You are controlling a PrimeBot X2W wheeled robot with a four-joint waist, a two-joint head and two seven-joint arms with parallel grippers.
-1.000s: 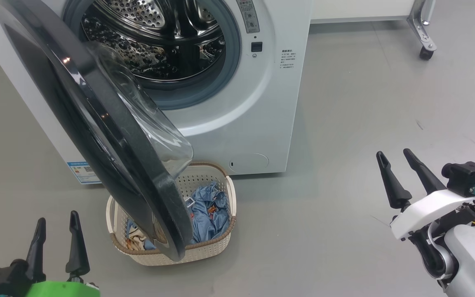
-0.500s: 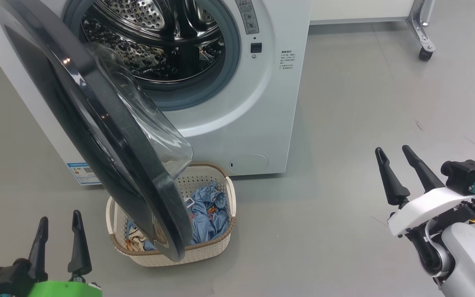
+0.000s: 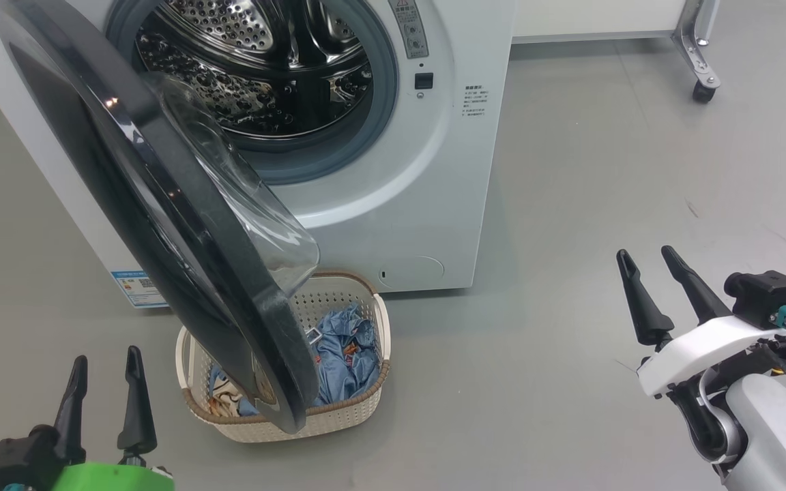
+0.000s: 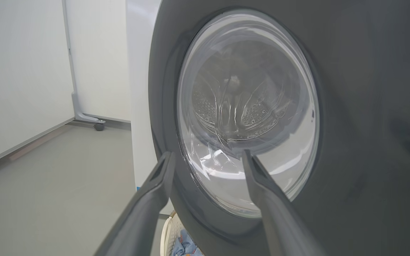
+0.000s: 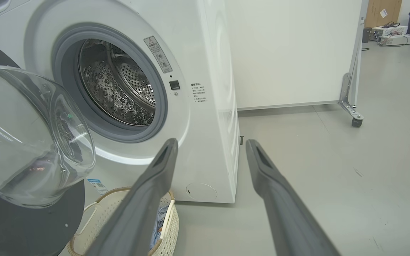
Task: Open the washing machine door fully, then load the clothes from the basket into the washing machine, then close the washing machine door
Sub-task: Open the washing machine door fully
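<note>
The washing machine door (image 3: 215, 245) stands partly open as before, its black rim and glass bowl hanging over the left part of the basket (image 3: 328, 423). The basket sits on the floor just in front of the washing machine (image 3: 400, 204). The clothes (image 3: 345, 351) lie crumpled inside the basket, unchanged. The left gripper (image 3: 108, 352) has edged a little to the right, low in the head view — jaws spread wide, holding nothing, pointed at the door's outer face. The right gripper (image 3: 643, 250) has drifted slightly left, well apart from the machine — fingers also wide and empty. The steel drum (image 3: 263, 61) shows through the opening.
</note>
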